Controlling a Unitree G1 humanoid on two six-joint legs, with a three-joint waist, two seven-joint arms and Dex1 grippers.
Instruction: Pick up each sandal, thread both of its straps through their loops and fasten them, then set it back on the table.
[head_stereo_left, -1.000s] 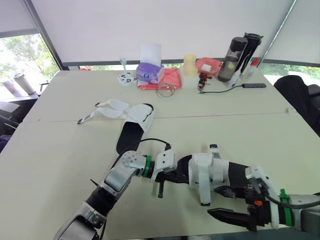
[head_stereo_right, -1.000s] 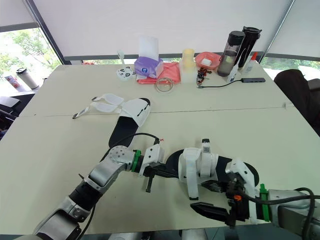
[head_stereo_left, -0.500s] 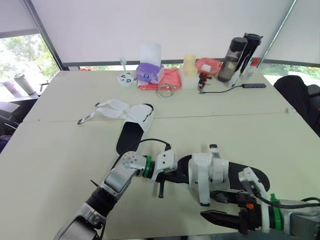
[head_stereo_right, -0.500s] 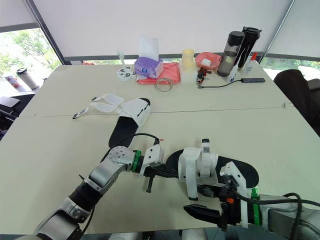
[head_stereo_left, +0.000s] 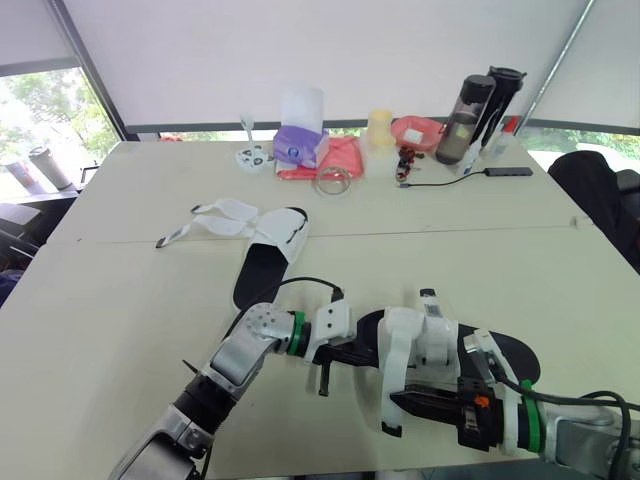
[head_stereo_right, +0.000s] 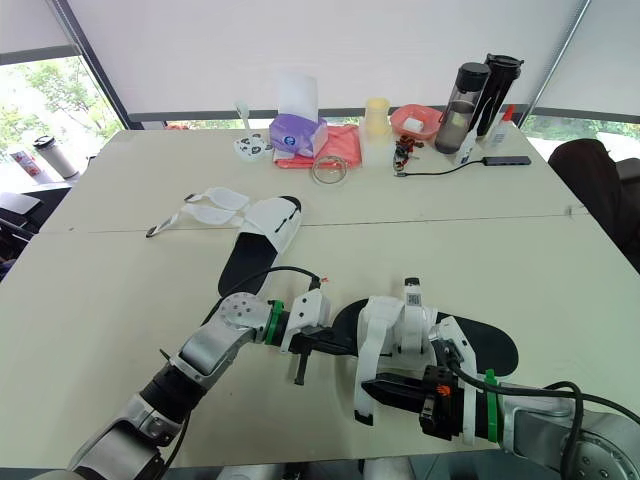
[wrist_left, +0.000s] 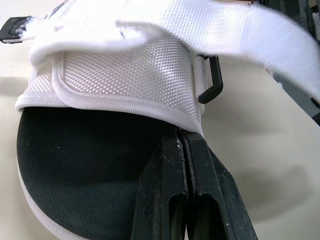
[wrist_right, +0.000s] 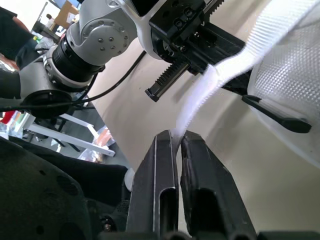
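One sandal (head_stereo_left: 505, 350) clamped by left hand (wrist_left: 182, 145), its strap (wrist_right: 210, 95) pinched in right hand (wrist_right: 175, 137), second sandal (head_stereo_left: 258, 275) lying apart

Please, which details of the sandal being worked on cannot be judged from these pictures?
- Left wrist view: whether the strap passes through the black loop. The strap is blurred and covers the top of the loop.
- Right wrist view: the part of the strap hidden between the fingers of the right end effector.
- Eye views: the nearer edge of the near sandal, covered by the right arm.
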